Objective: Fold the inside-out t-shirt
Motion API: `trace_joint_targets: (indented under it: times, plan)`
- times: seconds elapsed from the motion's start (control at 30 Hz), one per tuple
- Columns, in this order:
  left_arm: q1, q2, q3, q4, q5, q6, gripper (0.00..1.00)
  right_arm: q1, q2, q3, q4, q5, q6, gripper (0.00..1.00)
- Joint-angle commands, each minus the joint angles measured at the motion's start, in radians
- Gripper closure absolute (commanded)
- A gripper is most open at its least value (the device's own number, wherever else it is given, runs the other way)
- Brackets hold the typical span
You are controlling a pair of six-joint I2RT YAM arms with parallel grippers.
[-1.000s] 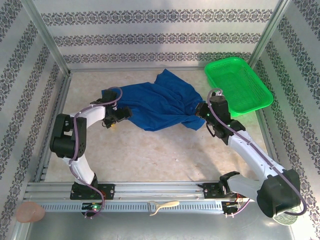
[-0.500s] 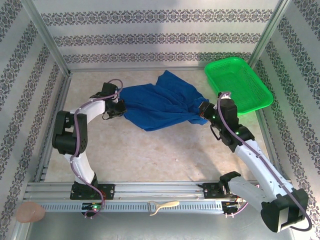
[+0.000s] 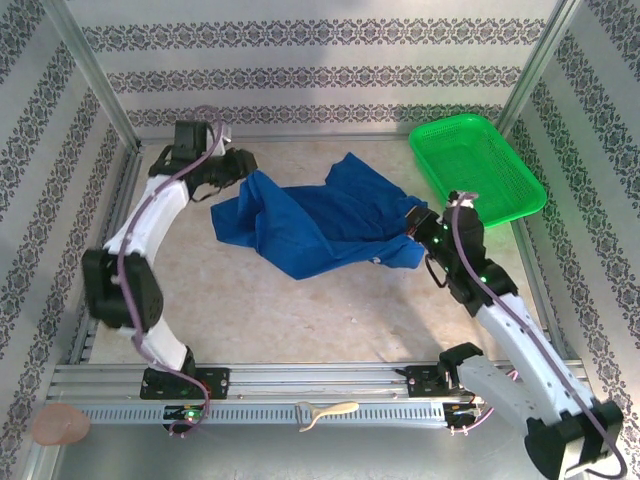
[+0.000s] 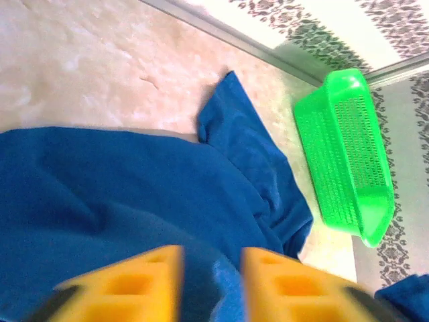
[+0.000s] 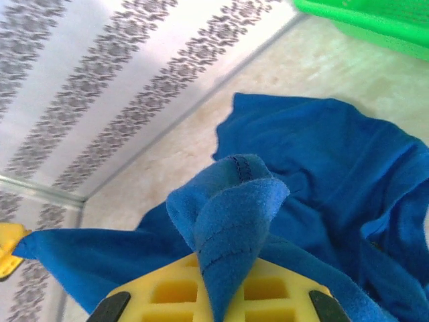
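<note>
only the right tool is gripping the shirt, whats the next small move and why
Probably grip the t-shirt with the left tool too, then ease the left tool and right tool a little apart from each other. Only the right one pinches an end of the t-shirt, yet the cloth between them lies bunched and creased on the table, so a light stretch should flatten it before any fold.

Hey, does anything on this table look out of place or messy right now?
The t-shirt is bunched and wrinkled rather than flat, held only by the right gripper. A cream curved object lies loose on the front rail, off the work surface.
</note>
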Motion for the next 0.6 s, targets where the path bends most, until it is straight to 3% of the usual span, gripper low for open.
trace_joint_targets:
  times: [0.0,0.1,0.27,0.4,0.57]
  plan:
    - [0.030,0.185,0.114,-0.090,0.038,-0.004,0.52,-0.003,0.097,-0.027,0.076,0.086,0.018,1.00]
    - [0.032,0.172,0.070,-0.099,-0.002,0.016,0.39,-0.003,0.155,-0.029,0.097,0.086,-0.007,1.00]
    - [0.011,-0.075,-0.283,0.003,-0.082,0.025,0.28,-0.004,0.125,-0.071,0.097,0.101,-0.024,1.00]
    - [-0.054,-0.190,-0.484,0.055,-0.166,0.063,0.29,-0.009,0.087,-0.108,0.091,0.099,-0.025,1.00]
    - [-0.138,-0.087,-0.416,-0.051,-0.317,0.213,0.40,-0.009,0.058,-0.140,0.080,0.089,-0.018,1.00]
